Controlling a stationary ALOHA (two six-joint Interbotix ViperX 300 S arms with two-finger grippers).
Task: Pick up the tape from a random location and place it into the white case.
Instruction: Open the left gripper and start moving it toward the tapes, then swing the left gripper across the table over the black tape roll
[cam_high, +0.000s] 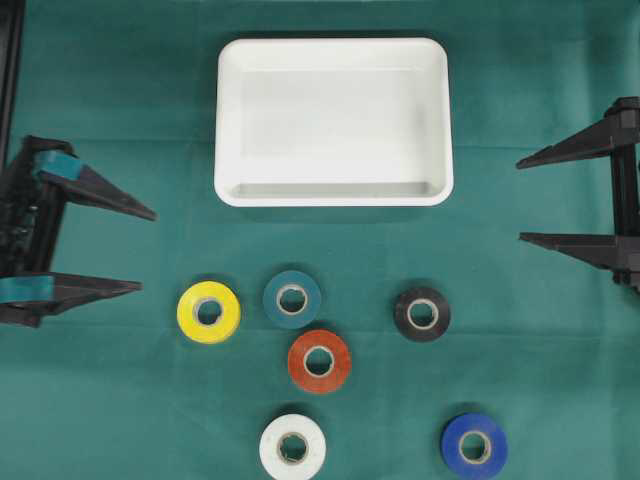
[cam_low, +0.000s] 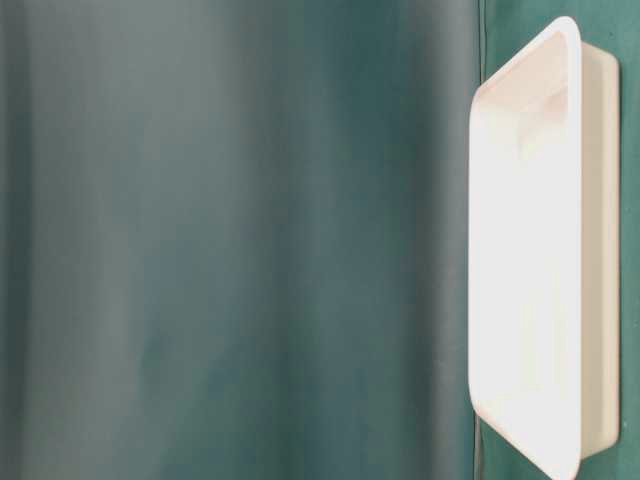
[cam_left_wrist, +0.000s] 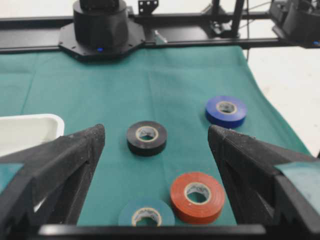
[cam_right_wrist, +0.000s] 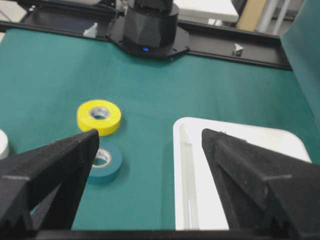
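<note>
The white case (cam_high: 330, 125) lies empty at the back middle of the green cloth. In front of it lie several tape rolls flat: yellow (cam_high: 185, 305), teal (cam_high: 274, 290), red (cam_high: 298, 360), black (cam_high: 404, 305), white (cam_high: 272, 440) and blue (cam_high: 455, 435). My left gripper (cam_high: 147, 251) is open at the left edge, level with the gap between case and rolls; its view shows the black roll (cam_left_wrist: 135, 142) and red roll (cam_left_wrist: 177, 197) ahead. My right gripper (cam_high: 519, 201) is open at the right edge, facing the case (cam_right_wrist: 240, 132). Neither holds anything.
The table-level view shows only blurred green cloth and the case (cam_low: 590, 250) seen sideways. Black arm bases and frame rails run along the far edges in both wrist views.
</note>
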